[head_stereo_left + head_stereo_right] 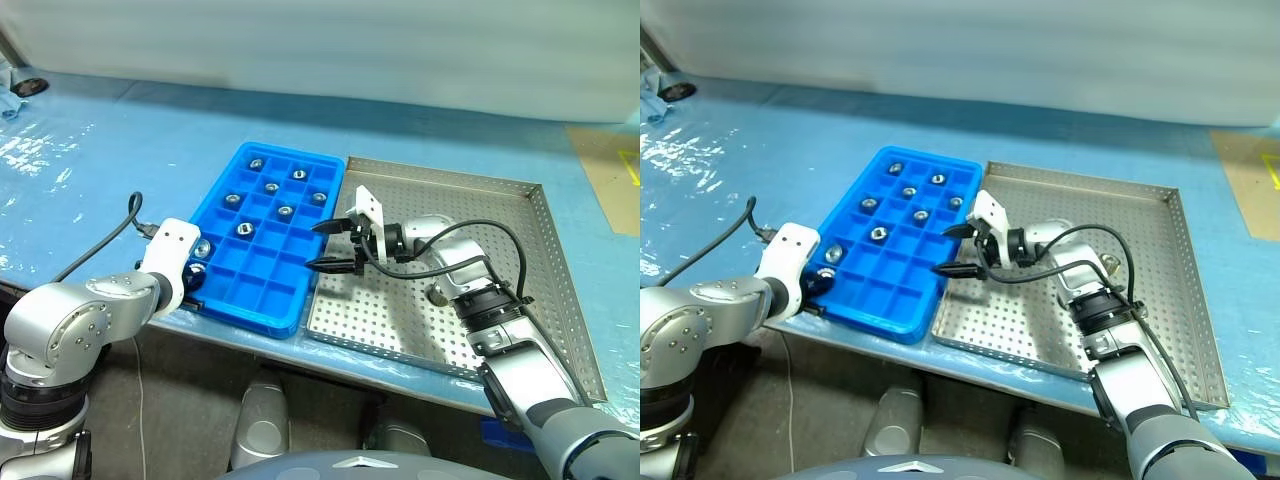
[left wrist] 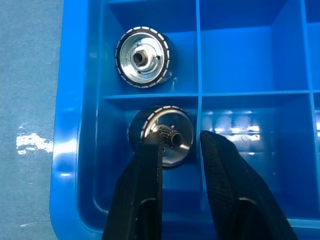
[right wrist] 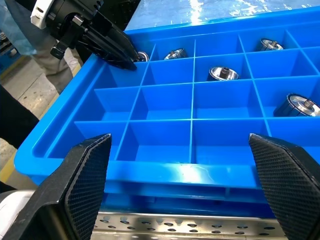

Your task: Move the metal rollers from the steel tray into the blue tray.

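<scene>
Where left gripper (image 2: pixel 181 150) points: roller (image 2: pixel 162 134) between its fingertips.

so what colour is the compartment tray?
Bright blue; the blue tray shows best in the right wrist view.

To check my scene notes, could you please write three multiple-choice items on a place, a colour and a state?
1. Where is the left end effector?
A. over the steel tray
B. at the near left corner of the compartmented tray
C. off the table

2. What colour is the compartmented tray?
A. blue
B. red
C. green

3. How is the right end effector?
A. shut on a metal roller
B. shut and empty
C. open and empty

Answers:
1 B: it sits over a corner compartment.
2 A: the blue tray is plainly bright blue.
3 C: its fingers stand wide apart with nothing between them.
</scene>
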